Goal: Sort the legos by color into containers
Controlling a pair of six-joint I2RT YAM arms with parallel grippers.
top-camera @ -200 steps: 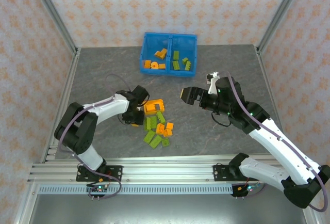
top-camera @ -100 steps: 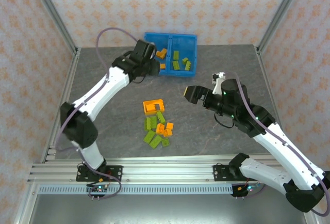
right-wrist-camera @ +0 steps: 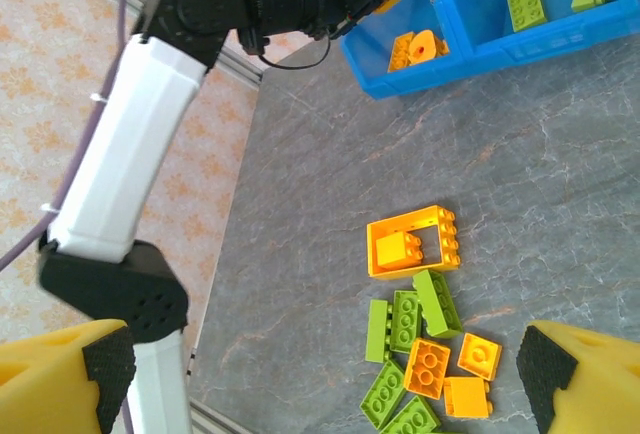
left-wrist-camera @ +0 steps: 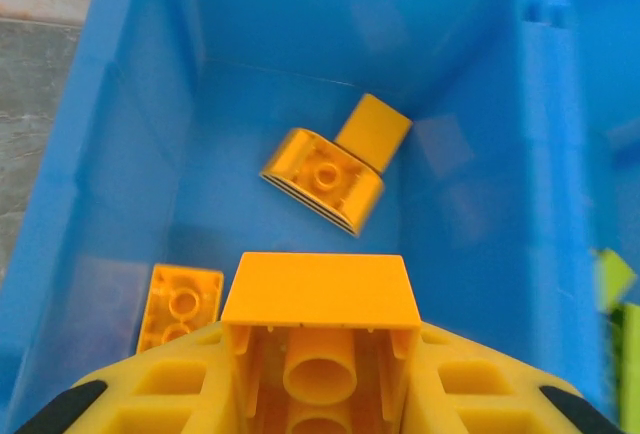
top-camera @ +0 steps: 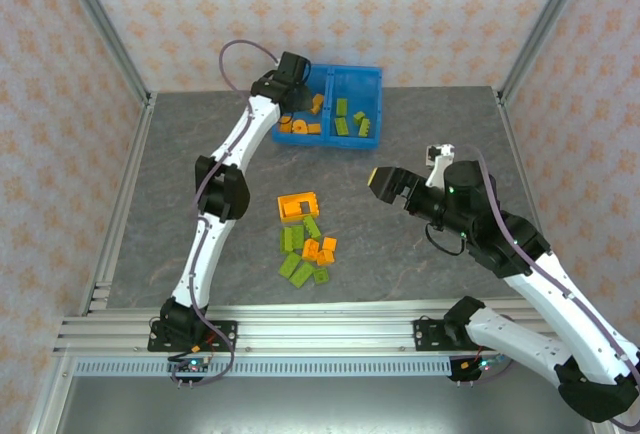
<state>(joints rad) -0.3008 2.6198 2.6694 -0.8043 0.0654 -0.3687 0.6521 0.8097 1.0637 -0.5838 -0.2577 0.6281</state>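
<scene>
Legos sit in three spots. One orange brick (left-wrist-camera: pixel 318 299) is pinched in the left hand (left-wrist-camera: pixel 320 394), underside tubes facing the wrist camera, and hangs above the left compartment (left-wrist-camera: pixel 130 184) of the blue bin (top-camera: pixel 330 67). The left hand is closed on that brick, one yellow finger (left-wrist-camera: pixel 180 384) on each side.

Left compartment floor: a rounded orange piece (left-wrist-camera: pixel 322 179) with one stud, tilted; a flat orange piece (left-wrist-camera: pixel 372 131) touching it on the far side; an orange studded brick (left-wrist-camera: pixel 180 304) lying flat near the left wall. All orange here.

Right compartment (top-camera: pixel 372 94), past the divider (top-camera: pixel 330 104): lime green bricks (top-camera: pixel 342 126) only.

The loose pile (top-camera: pixel 305 249) is on the table (top-camera: pixel 200 154), mid-workspace, well apart from the bin. The hollow orange square piece (right-wrist-camera: pixel 413 242) lies flat at the pile's far end with a small orange brick (right-wrist-camera: pixel 398 250) inside its frame. Just nearer the arm bases, several green bricks (right-wrist-camera: pixel 405 319) and three orange ones (right-wrist-camera: pixel 427 366) are mixed, some touching.

Right hand (top-camera: pixel 384 181): wide open, fingers (right-wrist-camera: pixel 60 379) spread to the frame corners in its wrist view. It hovers above the table right of the pile, pointing toward it.

Left arm is stretched out to the bin at the table's far edge.
</scene>
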